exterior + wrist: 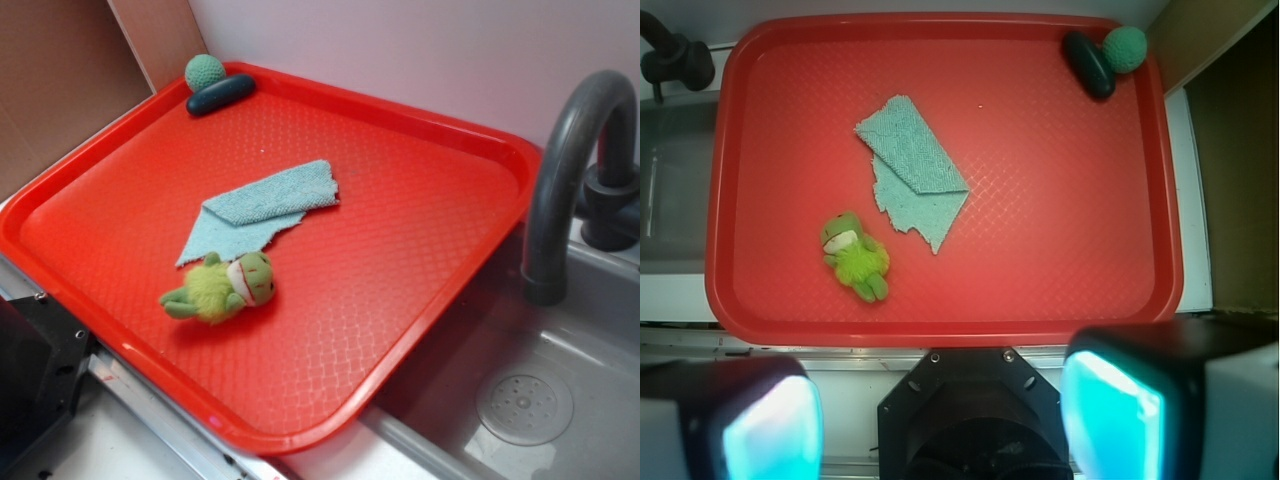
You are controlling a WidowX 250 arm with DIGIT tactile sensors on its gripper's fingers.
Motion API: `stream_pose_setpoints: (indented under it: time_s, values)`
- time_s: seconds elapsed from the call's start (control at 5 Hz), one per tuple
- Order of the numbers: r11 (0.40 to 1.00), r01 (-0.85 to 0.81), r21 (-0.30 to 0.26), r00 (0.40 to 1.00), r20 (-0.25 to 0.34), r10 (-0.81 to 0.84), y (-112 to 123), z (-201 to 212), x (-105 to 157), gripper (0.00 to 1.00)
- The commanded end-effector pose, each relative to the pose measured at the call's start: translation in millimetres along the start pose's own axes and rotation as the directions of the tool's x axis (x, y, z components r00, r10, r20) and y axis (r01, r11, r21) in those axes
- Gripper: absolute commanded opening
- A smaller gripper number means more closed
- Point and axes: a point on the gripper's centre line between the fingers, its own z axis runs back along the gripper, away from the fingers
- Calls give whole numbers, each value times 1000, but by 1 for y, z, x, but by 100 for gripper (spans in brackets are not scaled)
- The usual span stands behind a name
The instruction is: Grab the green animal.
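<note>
The green animal (225,288) is a small fuzzy lime-green plush with darker limbs and a white and red face. It lies on its side on the red tray (420,190), near the front left, just below the light-blue cloth (262,205). It also shows in the wrist view (856,257), left of centre on the tray (1070,200). My gripper (940,420) is high above the tray's near edge, far from the animal. It is open and empty, with both cyan pads (1108,412) wide apart. The gripper is out of the exterior view.
A round teal knitted ball (205,72) and a dark oval object (221,95) sit at the tray's far corner. A grey sink with a drain (523,405) and a dark faucet (570,170) lie right of the tray. A brown wall panel (60,80) stands at left.
</note>
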Motion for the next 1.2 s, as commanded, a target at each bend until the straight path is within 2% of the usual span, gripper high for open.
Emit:
stream_pose_setpoints:
  time_s: [0.0,0.2,0.4,0.6,0.8,1.0]
  values:
    - [1000,0,0,1000,0,0,0,0,0,100]
    - [1000,-8,15,1000,11,8,-2,0,7,100]
    - [999,39,-22,996,84,-37,-3,-7,13,100]
    - [968,234,-89,971,63,-229,-14,-49,36,100]
    - [916,374,-143,927,22,-375,-31,-85,46,100]
    - [876,465,-129,882,-17,-471,-49,-112,52,100]
